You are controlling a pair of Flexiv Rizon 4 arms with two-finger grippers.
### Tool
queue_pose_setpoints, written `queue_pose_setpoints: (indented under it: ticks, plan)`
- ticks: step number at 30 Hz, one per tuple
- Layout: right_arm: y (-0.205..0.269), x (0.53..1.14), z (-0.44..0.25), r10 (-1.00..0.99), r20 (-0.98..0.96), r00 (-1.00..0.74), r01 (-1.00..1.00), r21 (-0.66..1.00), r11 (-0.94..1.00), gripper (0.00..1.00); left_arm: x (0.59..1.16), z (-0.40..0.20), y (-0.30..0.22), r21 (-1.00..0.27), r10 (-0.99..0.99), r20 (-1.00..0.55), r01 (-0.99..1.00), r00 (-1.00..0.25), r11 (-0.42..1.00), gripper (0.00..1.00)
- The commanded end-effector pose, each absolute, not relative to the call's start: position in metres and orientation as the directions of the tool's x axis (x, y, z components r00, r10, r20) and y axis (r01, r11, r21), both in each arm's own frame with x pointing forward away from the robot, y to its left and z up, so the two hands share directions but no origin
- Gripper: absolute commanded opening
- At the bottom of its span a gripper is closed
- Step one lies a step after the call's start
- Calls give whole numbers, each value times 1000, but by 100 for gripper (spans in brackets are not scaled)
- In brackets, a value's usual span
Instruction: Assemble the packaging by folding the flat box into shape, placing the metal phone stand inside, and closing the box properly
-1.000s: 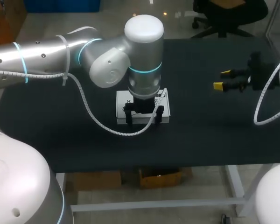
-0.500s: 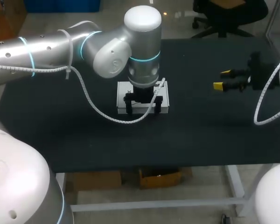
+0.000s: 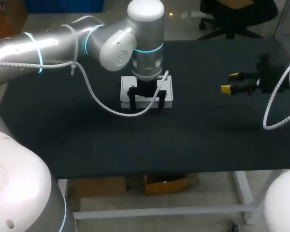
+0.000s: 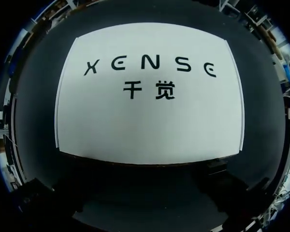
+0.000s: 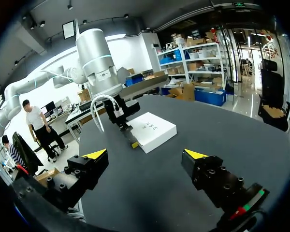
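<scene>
Left arm has carried the left gripper [image 3: 146,103] farther back over the table [image 3: 208,130], away from the near edge, and the white box [image 3: 126,98] has shifted back with it. Right arm and right gripper [image 3: 229,82] unchanged.

Box: closed, lying flat, lid up, on the black table roughly at its middle, slightly left of centre in the head view. Phone stand not visible in any view.

Left gripper: pointing straight down at the box's near edge. Its two dark fingers stand apart, one toward each near corner, not clamped on the box sides. Right wrist view shows one yellow tip [image 5: 134,144] down at the table against the box [image 5: 154,129] edge. Whether the other finger touches the box, cannot tell.

Left wrist view: lid of the box [image 4: 150,121] fills most of it, just ahead of the gripper. Printing on the lid: one row of dark capital letters, two smaller characters centred under it. The gripper's own yellow tips do not show, only dark shapes at the lower rim.

Right gripper: off at the table's right side, well apart from the box, fingers wide apart, holding nothing; both yellow tips [image 5: 95,153] clear in the right wrist view.
</scene>
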State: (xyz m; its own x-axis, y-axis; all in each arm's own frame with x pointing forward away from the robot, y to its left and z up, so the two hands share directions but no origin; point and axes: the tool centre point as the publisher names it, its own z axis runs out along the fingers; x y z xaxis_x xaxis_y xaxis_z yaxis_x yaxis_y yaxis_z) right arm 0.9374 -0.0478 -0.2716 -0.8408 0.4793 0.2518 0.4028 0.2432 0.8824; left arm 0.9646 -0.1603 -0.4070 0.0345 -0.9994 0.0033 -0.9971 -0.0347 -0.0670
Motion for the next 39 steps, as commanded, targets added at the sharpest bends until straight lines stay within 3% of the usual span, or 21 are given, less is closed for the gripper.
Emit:
queue_pose_setpoints:
  ticks: [1, 39]
  plan:
    - [-49, 937, -272, 475, 252, -843, 400, 885, 239, 100, 985, -411, -162, -41, -999, -10, -999, 35, -35, 100]
    - [-49, 937, -272, 475, 252, -843, 400, 885, 239, 100, 1118, -413, -144, -34, -999, -7, -998, 47, -46, 100]
